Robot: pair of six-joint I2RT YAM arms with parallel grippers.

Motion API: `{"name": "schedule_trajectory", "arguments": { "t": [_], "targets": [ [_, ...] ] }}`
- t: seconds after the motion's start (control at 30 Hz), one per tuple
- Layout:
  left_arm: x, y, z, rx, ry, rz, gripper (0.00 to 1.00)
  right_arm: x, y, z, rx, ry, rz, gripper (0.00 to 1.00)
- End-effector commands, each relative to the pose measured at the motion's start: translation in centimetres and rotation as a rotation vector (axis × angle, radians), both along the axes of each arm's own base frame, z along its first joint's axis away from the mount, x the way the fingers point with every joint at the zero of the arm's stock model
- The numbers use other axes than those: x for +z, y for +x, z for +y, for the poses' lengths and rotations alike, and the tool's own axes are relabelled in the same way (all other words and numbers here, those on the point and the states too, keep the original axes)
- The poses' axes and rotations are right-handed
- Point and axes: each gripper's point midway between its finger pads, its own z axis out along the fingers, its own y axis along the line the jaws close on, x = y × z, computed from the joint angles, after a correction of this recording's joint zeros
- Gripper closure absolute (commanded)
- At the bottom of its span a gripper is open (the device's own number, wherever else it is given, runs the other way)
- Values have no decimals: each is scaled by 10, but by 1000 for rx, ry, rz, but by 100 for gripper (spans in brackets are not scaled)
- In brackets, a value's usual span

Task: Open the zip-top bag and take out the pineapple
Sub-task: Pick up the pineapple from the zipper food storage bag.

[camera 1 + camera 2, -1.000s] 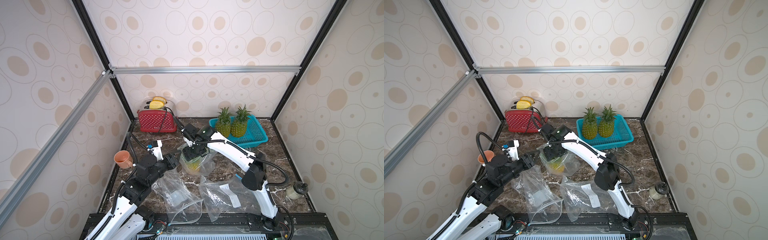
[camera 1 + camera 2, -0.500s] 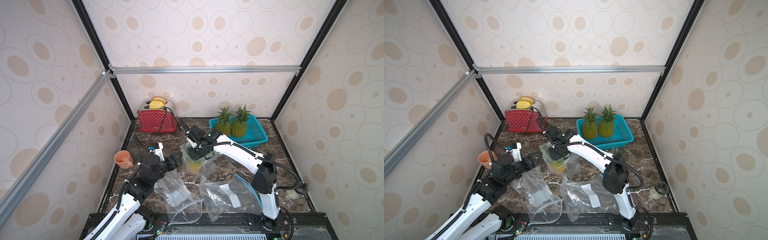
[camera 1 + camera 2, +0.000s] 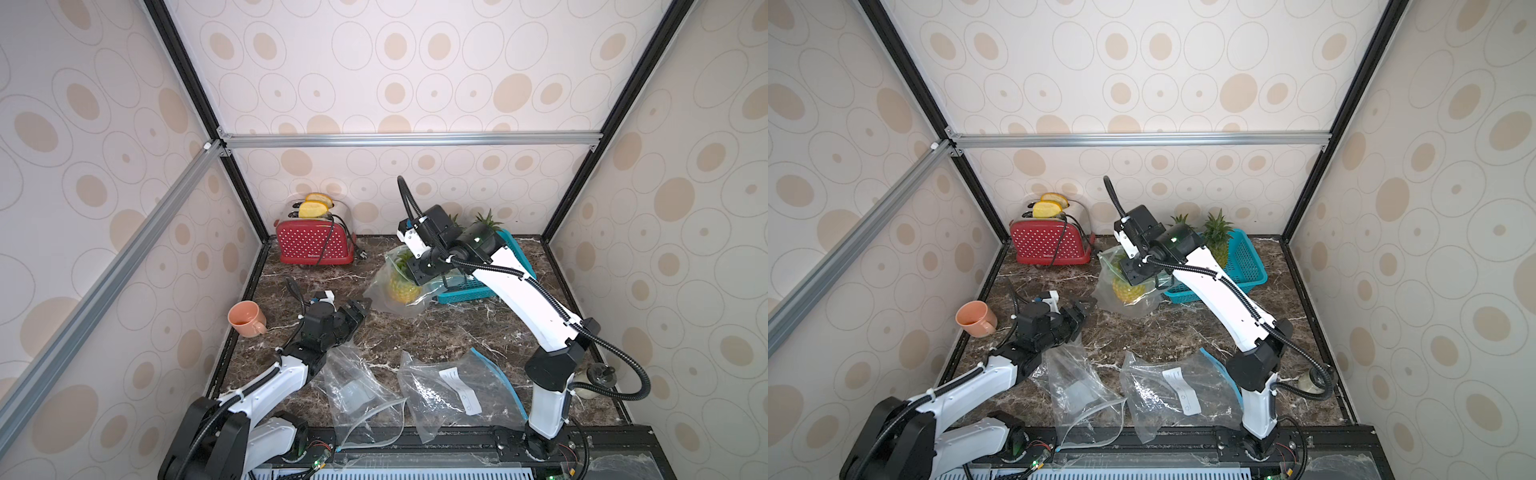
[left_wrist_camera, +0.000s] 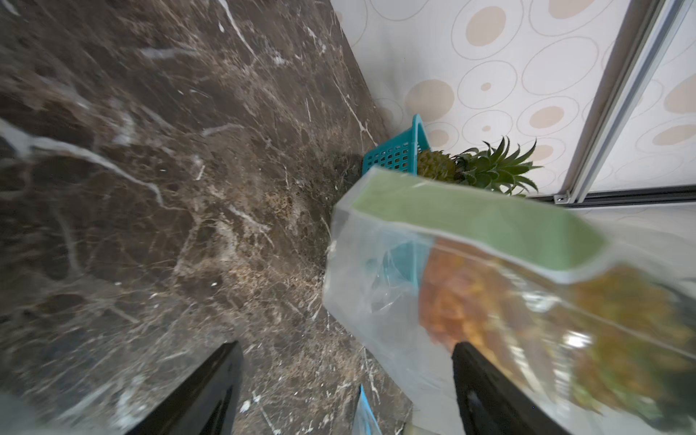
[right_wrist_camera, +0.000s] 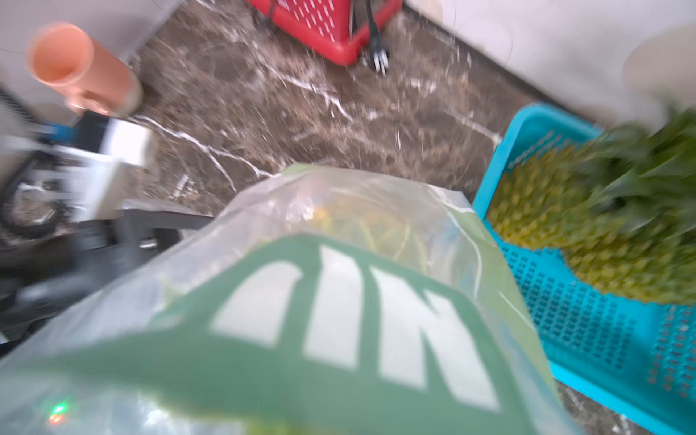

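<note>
Nearest me, at the bottom centre of both top views, two empty bags [image 3: 361,386] lie flat on the table [image 3: 436,336]; they play no part here. Just above them, left of centre, my left gripper [image 3: 360,307] hangs with its jaws spread wide and nothing between them. Its wrist view shows bare table in the gap and the bag [image 4: 376,293] just beside one finger. I judge it stands clear so the plastic can slide freely.

Further up, at the centre, my right gripper [image 3: 415,270] is closed down at the bag's mouth. It holds the load up while the bottom of the plastic sags toward the table. I judge it has the pineapple [image 3: 401,291] by its leafy top, but the bag's green band drapes across the right wrist view, so I cannot see the pinch itself.

The pineapple is inside the bag, yellow body low and green leaves up by my jaws, blurred through wrinkled film. Behind it, right of centre, stands the blue basket [image 3: 471,286].
</note>
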Motion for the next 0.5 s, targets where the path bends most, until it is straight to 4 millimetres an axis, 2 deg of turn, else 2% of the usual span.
{"name": "schedule_trajectory", "arguments": {
  "t": [0.0,0.1,0.2,0.47],
  "targets": [
    [48,23,-20,-31,-202,-114,9,25,-9,-2,70,18,-40,100],
    [54,31,-22,-22,-234,-138,7,28,-8,0,79,24,-48,100],
    [62,35,-17,12,-237,-186,5,32,-9,-2,80,29,-55,100],
    [94,28,-1,63,-237,-361,1,44,-11,-4,84,51,-69,100]
  ]
}}
